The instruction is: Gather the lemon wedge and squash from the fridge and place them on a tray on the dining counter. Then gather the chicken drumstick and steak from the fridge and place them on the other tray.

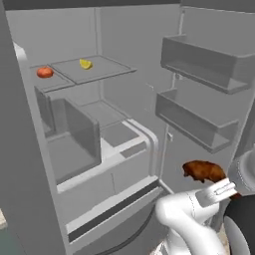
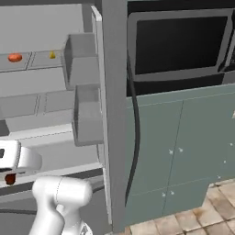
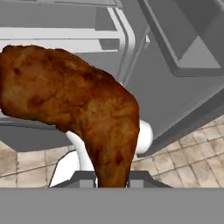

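Fingers (image 3: 113, 177) pinch the chicken drumstick (image 3: 74, 109); left base view adds the lemon wedge (image 1: 85, 63) on a fridge shelf (image 1: 107, 69).

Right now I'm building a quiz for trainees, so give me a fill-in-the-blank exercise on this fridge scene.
1. The gripper is shut on the chicken ____.
2. The lemon wedge lies on a fridge ____.
3. The fridge door stands ____.
4. The reddish round item lies to the ____ of the lemon wedge in the left base view.

Missing words: drumstick; shelf; open; left

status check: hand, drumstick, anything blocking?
Hand shut on browned chicken drumstick, outside the open grey fridge. Yellow lemon wedge on top shelf. Open door bins close by.
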You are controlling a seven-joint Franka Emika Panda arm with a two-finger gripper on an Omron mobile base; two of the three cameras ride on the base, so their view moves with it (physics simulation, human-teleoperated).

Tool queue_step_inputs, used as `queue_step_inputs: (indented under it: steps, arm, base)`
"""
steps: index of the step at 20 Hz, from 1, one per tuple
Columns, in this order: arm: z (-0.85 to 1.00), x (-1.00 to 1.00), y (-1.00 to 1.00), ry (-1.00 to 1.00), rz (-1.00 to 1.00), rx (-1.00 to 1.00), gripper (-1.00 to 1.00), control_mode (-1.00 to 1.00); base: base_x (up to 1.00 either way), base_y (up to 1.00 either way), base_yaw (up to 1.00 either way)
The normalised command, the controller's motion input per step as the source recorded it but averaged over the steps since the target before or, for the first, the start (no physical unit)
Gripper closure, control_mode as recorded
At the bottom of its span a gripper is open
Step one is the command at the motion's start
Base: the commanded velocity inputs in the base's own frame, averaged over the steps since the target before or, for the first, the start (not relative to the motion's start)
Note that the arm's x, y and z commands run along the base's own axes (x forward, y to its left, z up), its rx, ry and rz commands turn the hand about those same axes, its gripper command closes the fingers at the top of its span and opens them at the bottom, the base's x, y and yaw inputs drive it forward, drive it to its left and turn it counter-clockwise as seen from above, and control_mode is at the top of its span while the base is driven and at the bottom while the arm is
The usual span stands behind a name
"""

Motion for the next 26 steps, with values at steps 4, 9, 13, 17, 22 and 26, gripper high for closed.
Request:
queue_step_inputs:
  steps: [4, 9, 13, 17, 22, 26]
  arm:
    - [0.0, 0.0, 0.0, 0.0, 0.0, 0.0, 1.0, 1.0]
    - [0.0, 0.0, 0.0, 0.0, 0.0, 0.0, 1.0, 1.0]
    - [0.0, 0.0, 0.0, 0.0, 0.0, 0.0, 1.0, 1.0]
    - [0.0, 0.0, 0.0, 0.0, 0.0, 0.0, 1.0, 1.0]
    - [0.0, 0.0, 0.0, 0.0, 0.0, 0.0, 1.0, 1.0]
    - [0.0, 0.0, 0.0, 0.0, 0.0, 0.0, 1.0, 1.0]
  base:
    - [-0.98, 0.01, -0.43]
    - [-0.61, 0.0, -0.45]
    - [-0.21, -0.02, -0.52]
    - [-0.07, -0.06, -0.54]
    - [-0.06, -0.19, -0.54]
    - [0.0, -0.23, -0.53]
